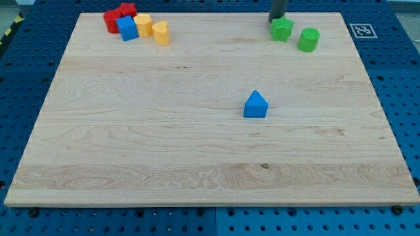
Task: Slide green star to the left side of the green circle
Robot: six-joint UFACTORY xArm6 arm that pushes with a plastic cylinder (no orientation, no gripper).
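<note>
The green star (282, 29) sits near the view's top right on the wooden board (197, 131). The green circle (308, 39) stands just to its right and slightly lower, a small gap between them. My tip (275, 19) is at the star's upper left edge, touching or nearly touching it; the rod comes down from the view's top.
A blue triangular block (255, 105) lies right of the board's middle. At the top left is a cluster: a red star (127, 9), a red block (112, 20), a blue block (127, 29) and two yellow blocks (143, 25) (161, 32).
</note>
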